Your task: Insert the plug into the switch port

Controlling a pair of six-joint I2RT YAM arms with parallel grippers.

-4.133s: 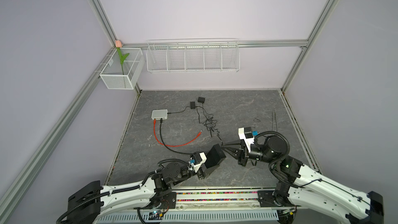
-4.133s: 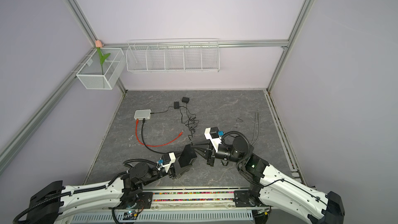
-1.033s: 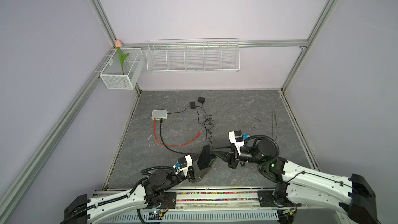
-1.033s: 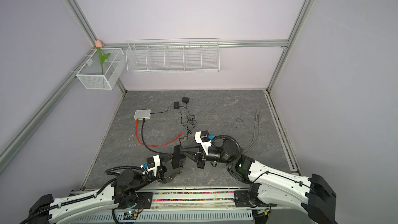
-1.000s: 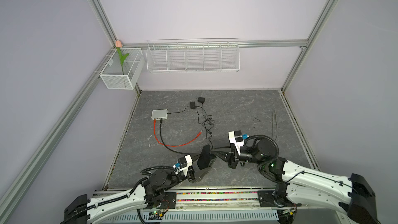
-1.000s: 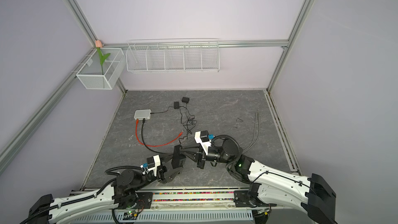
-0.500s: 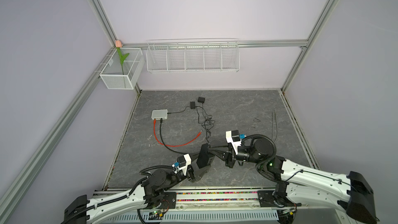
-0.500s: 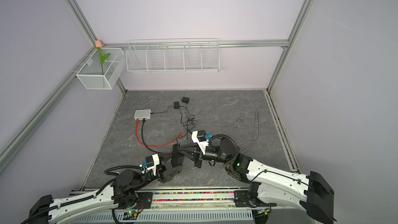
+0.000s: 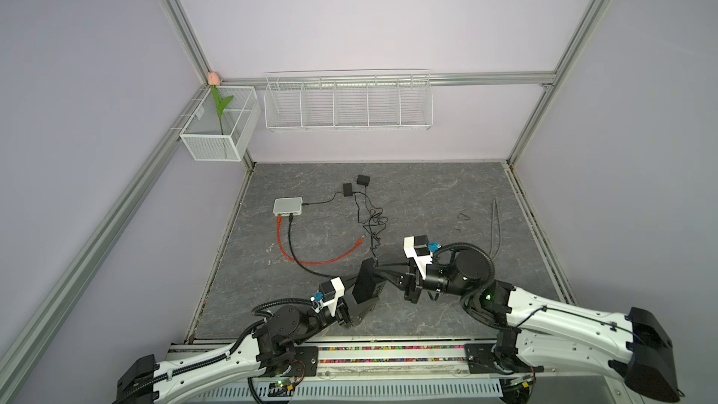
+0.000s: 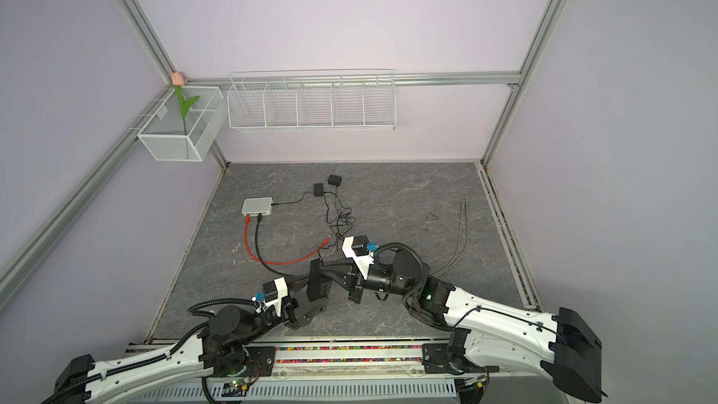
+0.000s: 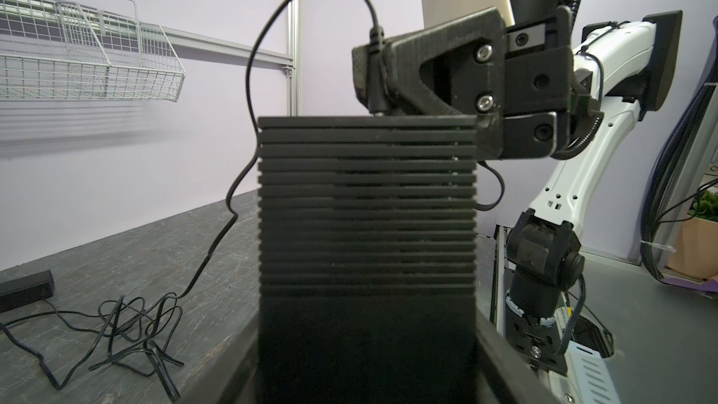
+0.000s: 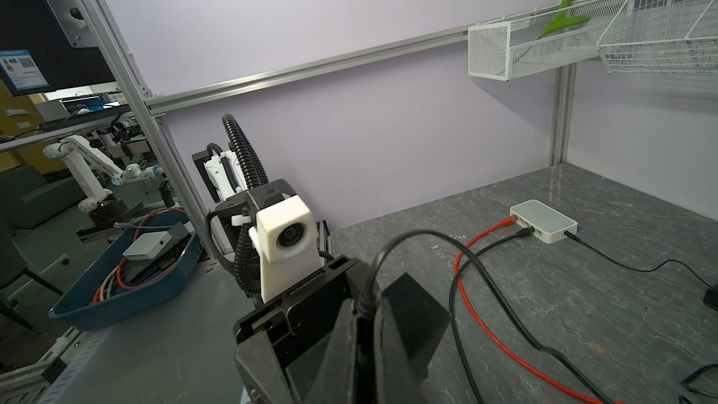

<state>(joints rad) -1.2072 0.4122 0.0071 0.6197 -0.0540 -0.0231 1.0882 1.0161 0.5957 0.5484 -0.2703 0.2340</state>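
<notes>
A black ribbed switch (image 9: 367, 281) (image 10: 318, 283) is lifted off the table near the front middle, and my left gripper (image 9: 359, 303) (image 10: 309, 303) is shut on its lower part. In the left wrist view the switch (image 11: 367, 207) fills the space between the jaws. My right gripper (image 9: 384, 272) (image 10: 331, 266) (image 12: 367, 328) is shut on a black plug (image 11: 376, 71) (image 12: 363, 301) with a thin black cable. The plug's tip sits at the switch's upper edge, near the middle; I cannot tell whether it is in a port.
A white switch (image 9: 287, 206) lies at the back left with a red cable (image 9: 311, 262) and a black cable plugged in. Two black adapters (image 9: 347, 189) (image 9: 362, 179) and a cable tangle (image 9: 373, 223) lie mid-table. A grey cable (image 9: 493, 227) runs along the right edge.
Both arms have drifted left. My right gripper has carried the plug up to the switch's edge. The left gripper still holds the switch.
</notes>
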